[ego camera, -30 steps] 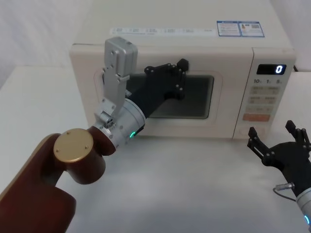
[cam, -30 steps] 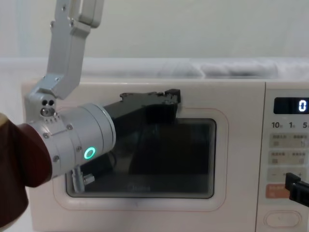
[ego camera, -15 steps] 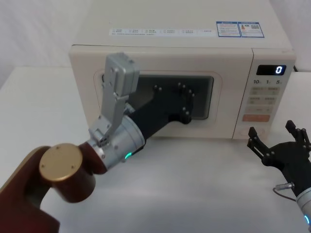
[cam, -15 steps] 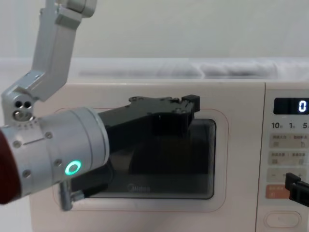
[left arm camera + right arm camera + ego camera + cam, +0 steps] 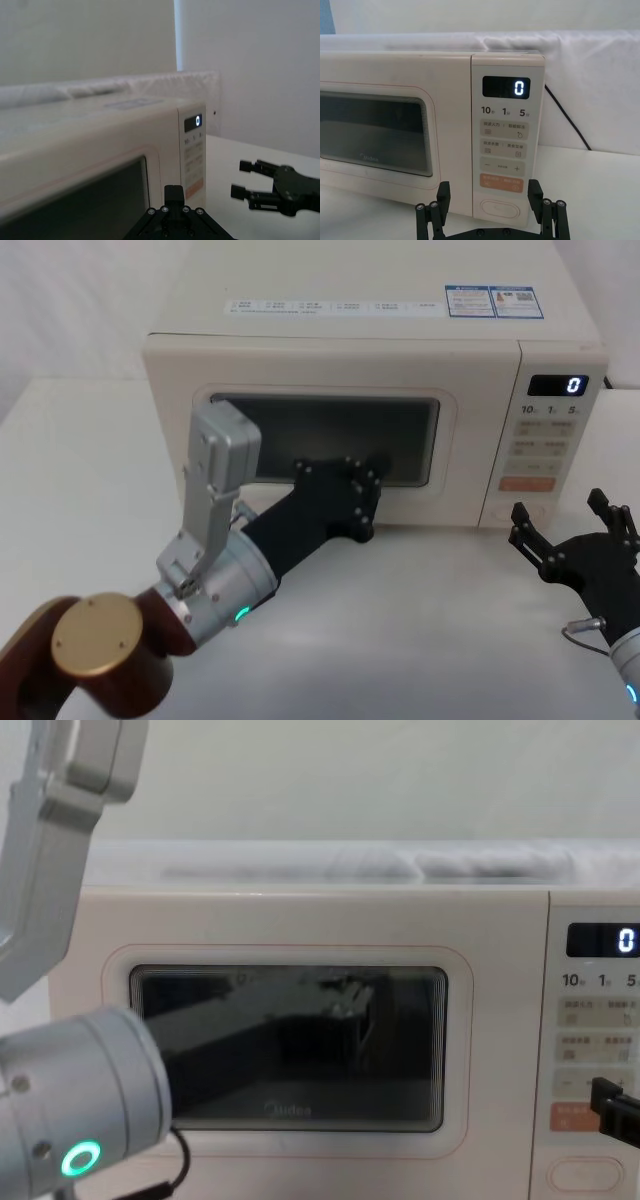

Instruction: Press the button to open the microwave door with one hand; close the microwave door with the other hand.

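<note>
Currently the door (image 5: 330,440) sits shut, flush with the microwave (image 5: 380,340) front, left of the control panel (image 5: 506,145). Left gripper (image 5: 375,475) is low in front of the door's bottom edge, near the window's lower right corner; can't tell if its fingers are spread or together. Right gripper (image 5: 572,530) hovers over the table, fingers spread, just before the panel. Button (image 5: 499,207) at the panel's bottom, untouched.

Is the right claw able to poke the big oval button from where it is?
Probably yes. The right claw sits open just in front of the button at the bottom of the control panel, with nothing between them. The left claw is over by the microwave door.
</note>
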You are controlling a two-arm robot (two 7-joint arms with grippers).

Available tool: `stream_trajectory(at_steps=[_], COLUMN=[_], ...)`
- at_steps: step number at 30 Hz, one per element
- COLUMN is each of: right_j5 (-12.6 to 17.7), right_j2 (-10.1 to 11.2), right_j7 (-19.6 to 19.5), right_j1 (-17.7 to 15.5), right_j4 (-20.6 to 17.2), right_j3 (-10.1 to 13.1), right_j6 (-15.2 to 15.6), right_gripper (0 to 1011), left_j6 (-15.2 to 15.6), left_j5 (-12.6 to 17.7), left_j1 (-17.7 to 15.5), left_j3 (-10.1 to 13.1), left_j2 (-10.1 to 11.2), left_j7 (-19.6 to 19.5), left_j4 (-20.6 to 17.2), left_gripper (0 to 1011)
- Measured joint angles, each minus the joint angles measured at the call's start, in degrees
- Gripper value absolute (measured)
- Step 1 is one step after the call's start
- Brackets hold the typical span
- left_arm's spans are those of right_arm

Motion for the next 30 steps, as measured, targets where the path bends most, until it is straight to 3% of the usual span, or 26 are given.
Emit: stream_trajectory(at_steps=[5,10,13,21,30], right_j5=[0.0,0.0,0.0,0.0,0.0], right_j2=[0.0,0.0,0.0,0.0,0.0], right_j7=[0.0,0.0,0.0,0.0,0.0], right_j1=[0.0,0.0,0.0,0.0,0.0], right_j4=[0.0,0.0,0.0,0.0,0.0], right_j3=[0.0,0.0,0.0,0.0,0.0], right_j6=[0.0,0.0,0.0,0.0,0.0], right_gripper=[1002,1002,1002,1002,1002], left_j6=[-0.35,-1.78,-3.1,-4.66,-5.06], left_j5=[0.32,2.29,4.52,6.94,7.32], left_j1=[1.57,4.13,6.53,11.49,16.62], left_j3=[-0.38,-1.79,-3.27,-7.07,-11.96], left_j2=[0.2,-0.55,-1.26,-1.82,-2.33], left_j7=[1.0,4.63,7.58,11.56,13.78], left_j4=[-0.5,-1.46,-2.55,-5.41,-8.85], left_gripper=[0,0,0,3,229])
